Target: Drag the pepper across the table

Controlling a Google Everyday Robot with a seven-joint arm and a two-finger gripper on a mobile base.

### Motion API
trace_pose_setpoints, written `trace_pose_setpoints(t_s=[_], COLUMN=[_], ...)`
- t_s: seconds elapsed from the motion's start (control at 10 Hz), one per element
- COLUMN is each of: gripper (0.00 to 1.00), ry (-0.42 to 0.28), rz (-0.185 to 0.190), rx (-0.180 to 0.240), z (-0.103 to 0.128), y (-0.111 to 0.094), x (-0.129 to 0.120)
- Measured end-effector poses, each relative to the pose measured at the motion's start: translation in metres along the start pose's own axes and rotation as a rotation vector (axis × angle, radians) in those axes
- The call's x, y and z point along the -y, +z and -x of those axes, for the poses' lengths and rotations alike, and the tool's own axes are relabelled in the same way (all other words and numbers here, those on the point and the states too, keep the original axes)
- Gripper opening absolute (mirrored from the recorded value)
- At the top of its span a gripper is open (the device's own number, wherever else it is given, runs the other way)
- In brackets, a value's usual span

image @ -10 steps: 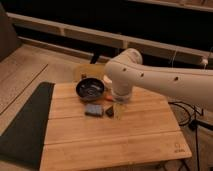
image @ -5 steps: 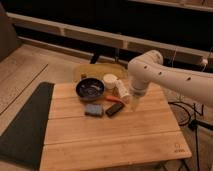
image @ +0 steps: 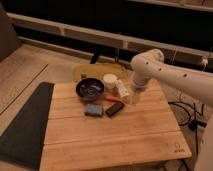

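Hanging over the far right of the light bamboo plank counter, the white arm's jaws: wide or narrow, we cannot tell; the slender red-orange pepper lies just beside the black rectangular bar.

Bamboo table with bowl, cup, bottle, sponge, bar, pepper; hand beside bottle

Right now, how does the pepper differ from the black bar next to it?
The pepper is red-orange and slender; the black bar is dark, wider and longer. The pepper lies nearer the dark bowl, the black bar nearer the table's front edge. Both lie flat on the table, left of the gripper.
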Motion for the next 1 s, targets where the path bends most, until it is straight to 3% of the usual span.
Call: trace_pose_setpoints(t_s=[0.2,0.4,0.6,1.0], gripper=[0.65,0.65,0.65,0.65], ry=[0.022,-0.040,-0.107,-0.262], rz=[0.003,0.025,0.046,0.046], rx=[-0.071,-0.107,-0.104,-0.067], z=[-0.026,-0.009,0.014,0.075], y=[0.005,0.026,0.047,0.070], x=[0.016,0.035,0.047,0.072])
